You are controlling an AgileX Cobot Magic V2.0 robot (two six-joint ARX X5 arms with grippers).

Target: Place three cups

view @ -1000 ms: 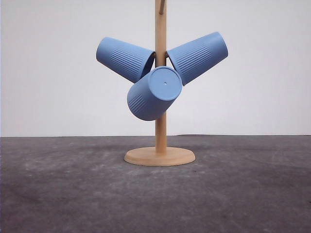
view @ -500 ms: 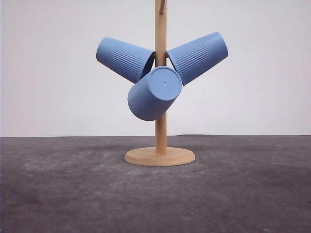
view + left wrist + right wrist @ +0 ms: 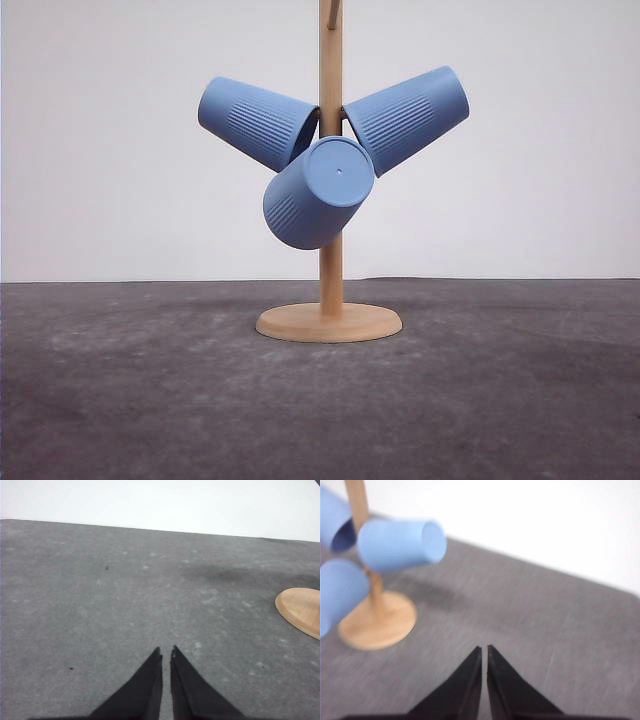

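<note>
All three cups hang on the wooden stand (image 3: 329, 250), mouths toward the post and bases pointing outward. The left cup (image 3: 255, 122) tilts up and to the left, the right cup (image 3: 408, 117) tilts up and to the right, and the front cup (image 3: 316, 194) points its flat base toward the camera, lower than the other two. Each seems to sit on a lower peg of the post, though the pegs themselves are mostly hidden inside the cups. The stand's round base rests on the grey counter (image 3: 120, 390), near the middle.

Judged from this, the placing looks finished: nothing blue lies on the counter, and no cup is in either gripper. The left gripper (image 3: 166, 652) sits low over bare counter, well apart from the stand, its jaws together and empty. The right gripper (image 3: 484, 649) is likewise closed on nothing, away from the stand. What remains, if anything, is to park the arms.
</note>
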